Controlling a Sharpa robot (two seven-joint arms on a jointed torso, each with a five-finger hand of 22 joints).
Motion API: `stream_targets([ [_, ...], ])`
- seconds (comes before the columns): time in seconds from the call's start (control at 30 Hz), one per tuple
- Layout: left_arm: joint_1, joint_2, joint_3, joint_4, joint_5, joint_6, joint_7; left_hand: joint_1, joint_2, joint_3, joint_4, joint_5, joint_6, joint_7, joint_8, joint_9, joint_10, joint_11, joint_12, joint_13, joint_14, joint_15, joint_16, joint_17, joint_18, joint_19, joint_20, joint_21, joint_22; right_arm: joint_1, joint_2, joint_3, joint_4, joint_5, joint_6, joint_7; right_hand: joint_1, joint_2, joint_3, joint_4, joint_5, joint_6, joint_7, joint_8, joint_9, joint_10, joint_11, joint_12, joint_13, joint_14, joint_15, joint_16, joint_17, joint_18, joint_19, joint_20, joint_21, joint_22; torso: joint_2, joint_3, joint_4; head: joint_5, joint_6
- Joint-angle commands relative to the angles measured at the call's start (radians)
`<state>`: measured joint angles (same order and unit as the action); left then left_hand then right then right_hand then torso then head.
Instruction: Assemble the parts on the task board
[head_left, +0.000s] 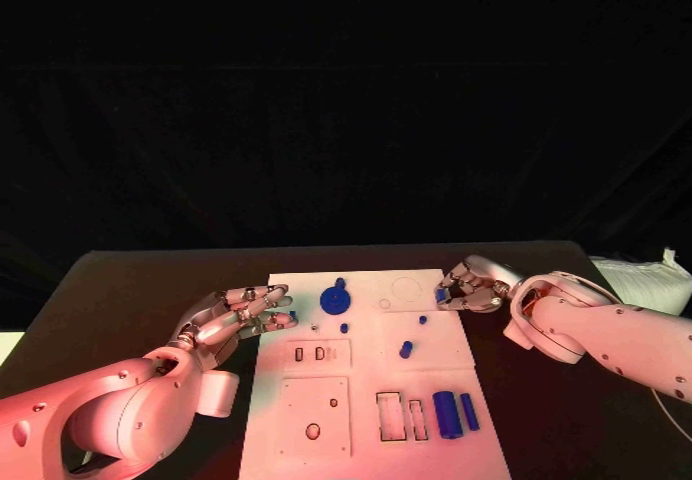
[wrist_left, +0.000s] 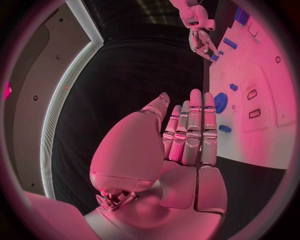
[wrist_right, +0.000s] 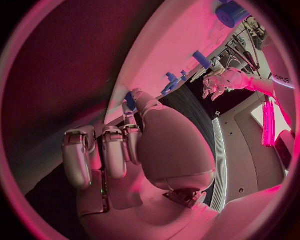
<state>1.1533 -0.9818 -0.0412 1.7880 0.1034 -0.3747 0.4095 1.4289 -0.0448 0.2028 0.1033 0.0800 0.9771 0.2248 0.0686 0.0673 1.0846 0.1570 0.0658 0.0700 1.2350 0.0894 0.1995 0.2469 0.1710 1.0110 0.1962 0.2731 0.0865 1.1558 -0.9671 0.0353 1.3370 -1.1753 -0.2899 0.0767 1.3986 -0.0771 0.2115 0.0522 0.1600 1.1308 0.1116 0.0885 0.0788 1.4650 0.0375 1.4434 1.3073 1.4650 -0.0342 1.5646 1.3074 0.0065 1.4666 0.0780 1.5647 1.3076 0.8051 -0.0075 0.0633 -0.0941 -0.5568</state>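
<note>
The white task board (head_left: 447, 368) lies in the middle of the black table. On it are a blue toothed disc (head_left: 335, 298) (wrist_left: 220, 101), a short blue peg (head_left: 407, 349) (wrist_right: 201, 58), two blue cylinders (head_left: 457, 412) near the front, and a few tiny blue pieces. My right hand (head_left: 473, 285) (wrist_right: 125, 145) is at the board's far right edge, fingers curled in, pinching a small blue part (head_left: 441, 295) (wrist_right: 130, 99). My left hand (head_left: 238, 312) (wrist_left: 187, 135) is at the board's left edge with straight fingers, holding nothing. A small blue piece (head_left: 293, 316) lies just off its fingertips.
Rectangular slots (head_left: 401, 416) and a square inset plate (head_left: 315, 415) take up the board's near part. A white cloth-like object (head_left: 642, 282) lies at the table's right edge. Bare black table (head_left: 130, 290) stretches left of the board.
</note>
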Motion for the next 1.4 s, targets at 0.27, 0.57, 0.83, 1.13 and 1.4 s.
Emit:
stream_targets([
  [0.27, 0.0, -0.001, 0.0, 0.003, 0.0, 0.013, -0.001, 0.0, 0.006, 0.001, -0.004, -0.004, -0.005, 0.001, -0.001, 0.0, -0.005, 0.002, 0.0, 0.001, -0.003, 0.001, -0.006, 0.002, 0.012, 0.002, 0.005, -0.006, -0.001, -0.001, 0.005, 0.0, 0.012, -0.001, -0.052, 0.008, -0.009, 0.024, 0.004, -0.005, 0.008, 0.049, -0.021, 0.021, 0.012, 0.061, -0.025, 0.007, 0.202, 0.106, -0.018, 0.006, 0.263, -0.007, 0.104, -0.019, 0.006, 0.263, 0.0, 0.0006, -0.0006, 0.0, -0.005],
  [0.57, 0.0, -0.001, 0.0, 0.0, 0.0, 0.013, -0.001, 0.0, 0.006, 0.001, -0.004, -0.004, -0.005, 0.001, -0.001, 0.0, -0.005, 0.002, 0.0, 0.001, -0.003, 0.001, -0.006, 0.002, 0.012, 0.002, 0.005, -0.006, -0.001, 0.011, 0.001, 0.003, 0.104, -0.052, -0.114, -0.068, 0.0, 0.048, 0.021, -0.016, -0.003, 0.049, -0.024, 0.016, 0.014, 0.061, -0.03, 0.005, 0.202, 0.106, -0.023, 0.006, 0.263, -0.007, 0.104, -0.026, 0.006, 0.263, -0.003, -0.0016, 0.0005, -0.001, -0.007],
  [0.83, 0.0, 0.004, 0.0, -0.015, 0.0, 0.014, 0.001, 0.0, 0.006, 0.001, -0.004, -0.004, -0.005, 0.001, -0.001, 0.0, -0.005, 0.002, 0.0, 0.001, -0.003, 0.001, -0.006, 0.002, 0.012, 0.002, 0.005, -0.006, -0.001, 0.021, 0.029, 0.003, 0.207, -0.125, -0.12, -0.154, -0.003, 0.052, 0.023, -0.016, -0.006, 0.047, -0.023, 0.015, 0.014, 0.061, -0.03, 0.005, 0.202, 0.106, -0.023, 0.006, 0.263, -0.007, 0.104, -0.026, 0.006, 0.263, -0.012, -0.0035, 0.0008, 0.006, -0.018],
  [1.13, -0.001, 0.011, 0.0, -0.035, 0.0, 0.016, 0.008, -0.001, 0.006, 0.001, -0.005, -0.004, -0.006, 0.001, -0.002, 0.0, -0.006, 0.002, 0.0, 0.001, -0.002, 0.001, -0.007, 0.003, 0.012, 0.002, 0.005, -0.006, -0.001, 0.01, 0.117, -0.002, 0.257, -0.236, -0.085, -0.223, -0.004, 0.055, 0.026, -0.017, -0.008, 0.043, -0.022, 0.011, 0.014, 0.06, -0.029, 0.003, 0.201, 0.106, -0.023, 0.006, 0.263, -0.007, 0.104, -0.026, 0.006, 0.263, -0.025, -0.0095, 0.005, 0.033, -0.048],
  [1.4, -0.001, 0.016, 0.0, -0.049, 0.004, 0.016, 0.012, -0.001, 0.006, 0.002, -0.005, -0.004, -0.006, 0.001, -0.002, 0.0, -0.006, 0.002, 0.0, 0.001, -0.002, 0.001, -0.007, 0.003, 0.012, 0.002, 0.005, -0.006, -0.002, -0.023, 0.193, -0.013, 0.269, -0.305, -0.066, -0.254, -0.005, 0.057, 0.027, -0.017, -0.009, 0.043, -0.022, 0.01, 0.014, 0.06, -0.029, 0.003, 0.201, 0.106, -0.022, 0.006, 0.263, -0.007, 0.104, -0.026, 0.006, 0.263, -0.032, -0.0149, 0.0043, 0.045, -0.068],
])
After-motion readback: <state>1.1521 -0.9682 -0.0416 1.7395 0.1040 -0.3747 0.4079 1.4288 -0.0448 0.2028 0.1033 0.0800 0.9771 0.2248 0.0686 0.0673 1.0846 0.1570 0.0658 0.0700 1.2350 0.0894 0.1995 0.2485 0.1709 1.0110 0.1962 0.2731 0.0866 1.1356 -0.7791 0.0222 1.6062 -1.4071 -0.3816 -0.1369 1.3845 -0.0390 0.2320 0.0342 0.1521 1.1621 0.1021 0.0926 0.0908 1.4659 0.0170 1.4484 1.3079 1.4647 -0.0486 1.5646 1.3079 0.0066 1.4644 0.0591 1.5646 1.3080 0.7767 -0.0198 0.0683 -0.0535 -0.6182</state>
